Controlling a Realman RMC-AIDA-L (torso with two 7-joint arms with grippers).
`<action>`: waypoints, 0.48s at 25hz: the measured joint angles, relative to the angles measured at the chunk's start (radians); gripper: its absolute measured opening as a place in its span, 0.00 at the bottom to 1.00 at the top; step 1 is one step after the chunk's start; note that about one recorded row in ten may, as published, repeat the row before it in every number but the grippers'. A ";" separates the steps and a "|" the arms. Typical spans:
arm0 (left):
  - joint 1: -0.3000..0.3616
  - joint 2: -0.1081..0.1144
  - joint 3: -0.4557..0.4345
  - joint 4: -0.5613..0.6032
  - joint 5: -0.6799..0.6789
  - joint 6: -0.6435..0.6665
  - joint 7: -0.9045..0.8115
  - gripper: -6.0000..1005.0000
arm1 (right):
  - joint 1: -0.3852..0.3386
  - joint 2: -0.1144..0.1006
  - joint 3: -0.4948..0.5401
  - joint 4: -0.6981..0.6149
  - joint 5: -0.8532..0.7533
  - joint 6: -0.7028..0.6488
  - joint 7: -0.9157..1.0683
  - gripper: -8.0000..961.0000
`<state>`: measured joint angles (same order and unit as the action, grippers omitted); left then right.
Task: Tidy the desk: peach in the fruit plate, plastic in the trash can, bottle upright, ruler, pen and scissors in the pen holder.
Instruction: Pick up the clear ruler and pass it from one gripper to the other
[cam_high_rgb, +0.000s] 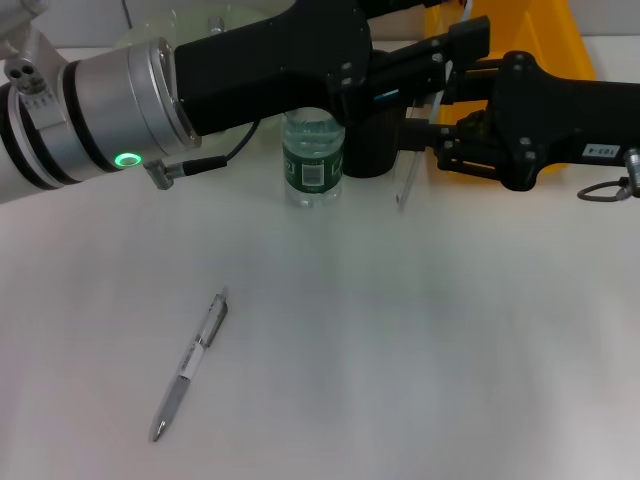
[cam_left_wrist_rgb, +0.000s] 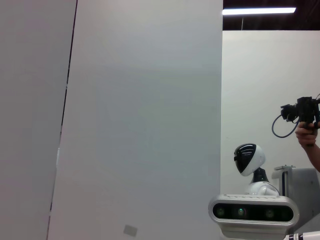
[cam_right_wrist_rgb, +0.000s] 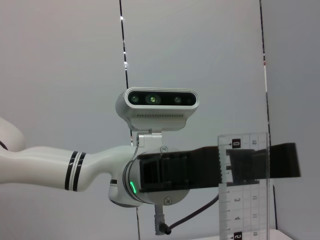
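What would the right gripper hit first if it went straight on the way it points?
Probably the left gripper, just past the ruler by the right gripper. Depth is hard to judge from the head view.

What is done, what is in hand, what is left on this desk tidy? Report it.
Done: the bottle stands upright. In hand: the ruler hangs off the desk between the left gripper and the right gripper, by the pen holder; which one grips it is unclear. Left: the pen lies on the desk, then the ruler's drop. The peach, plastic and scissors are out of sight, so unconfirmed.
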<state>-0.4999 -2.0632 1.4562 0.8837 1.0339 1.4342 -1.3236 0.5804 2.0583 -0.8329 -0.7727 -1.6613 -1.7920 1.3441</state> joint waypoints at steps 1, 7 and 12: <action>0.000 0.000 0.000 0.001 0.000 0.000 0.000 0.48 | 0.000 0.001 0.000 0.000 0.000 0.000 -0.003 0.40; 0.000 0.001 -0.008 0.002 0.000 -0.001 0.001 0.60 | 0.002 0.003 0.002 0.000 0.000 -0.001 -0.010 0.40; 0.008 0.003 -0.030 0.014 0.000 0.006 0.001 0.63 | -0.002 0.006 0.035 0.000 0.002 0.001 -0.017 0.40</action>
<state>-0.4917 -2.0606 1.4258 0.8975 1.0339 1.4400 -1.3222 0.5786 2.0646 -0.7982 -0.7727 -1.6591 -1.7908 1.3270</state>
